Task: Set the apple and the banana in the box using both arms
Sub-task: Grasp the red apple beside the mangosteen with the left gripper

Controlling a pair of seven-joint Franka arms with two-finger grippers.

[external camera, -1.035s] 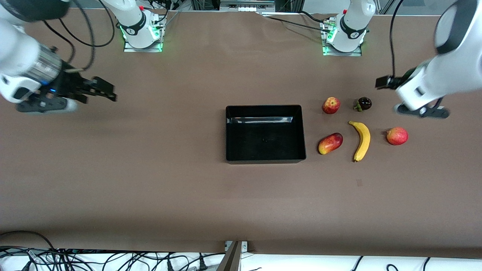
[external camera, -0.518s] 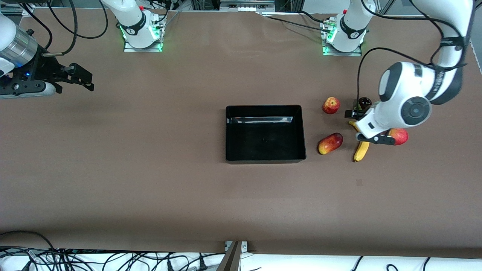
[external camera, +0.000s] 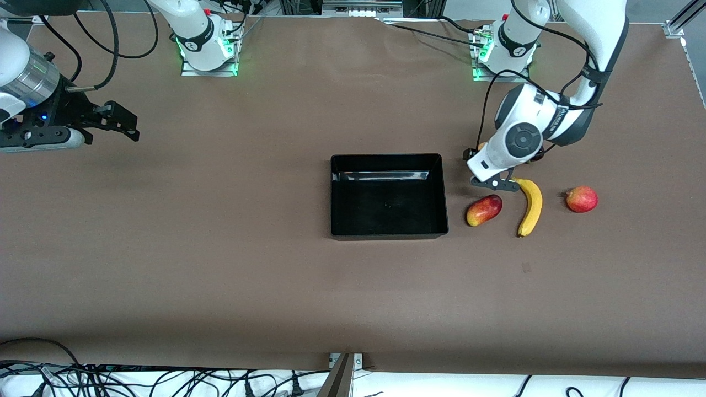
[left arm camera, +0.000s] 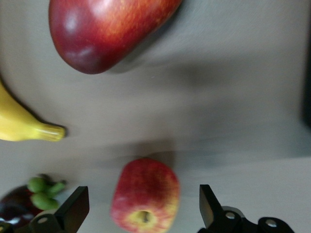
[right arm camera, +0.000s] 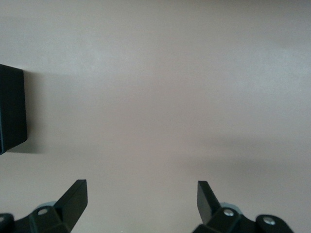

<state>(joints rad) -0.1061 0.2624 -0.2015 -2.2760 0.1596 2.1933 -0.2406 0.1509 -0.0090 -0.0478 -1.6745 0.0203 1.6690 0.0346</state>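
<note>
My left gripper hangs released over the apple. The right gripper waits, released. Descending off-centre, I could roll the apple into the banana.

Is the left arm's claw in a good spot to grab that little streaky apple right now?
Probably yes. The left gripper is over the apple with its fingers open on either side of it, nothing between. The banana and the dark fruit lie close by but apart from the apple.

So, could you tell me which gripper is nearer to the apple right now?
Left. The left gripper hangs over the apple, jaws open either side. The right gripper waits at the right arm's end of the table.
</note>
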